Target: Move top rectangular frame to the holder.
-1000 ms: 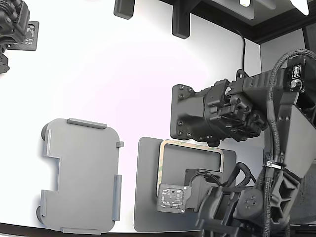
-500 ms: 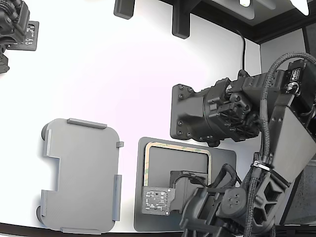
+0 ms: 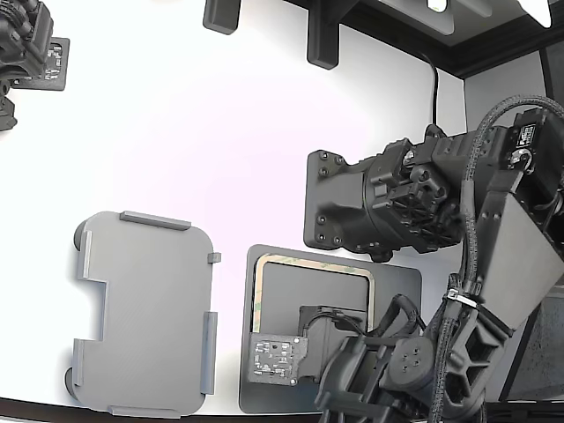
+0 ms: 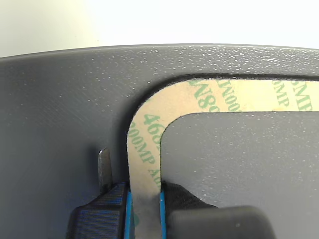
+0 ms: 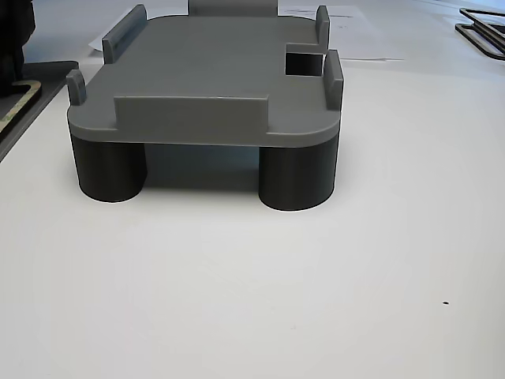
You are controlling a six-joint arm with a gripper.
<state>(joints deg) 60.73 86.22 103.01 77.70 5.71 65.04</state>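
White desk [image 3: 220, 132] fills most of the exterior view, smooth and bare-looking, with dark wall fittings along the top edge and a black cable running down at the upper right. Lower left of that frame holds the holder [image 3: 145, 313], a light grey tray with raised edge tabs and a notch in one long side; in the other view it stands on dark round feet [image 5: 296, 178].

Just to its right, lower centre, lies a dark grey mat [image 3: 330, 330], and on it the top rectangular frame [image 3: 313, 264], its tan rim partly hidden by the arm. A small circuit board [image 3: 275, 359] sits on the arm's end near the frame's lower left corner.

Close up, the wrist view shows the gripper [image 4: 144, 209] with its jaws closed on one side of the frame's rim, blue pads [image 4: 128, 209] pressed against both edges. Green print repeats along the tan strip, reading in part "468" and "MP".
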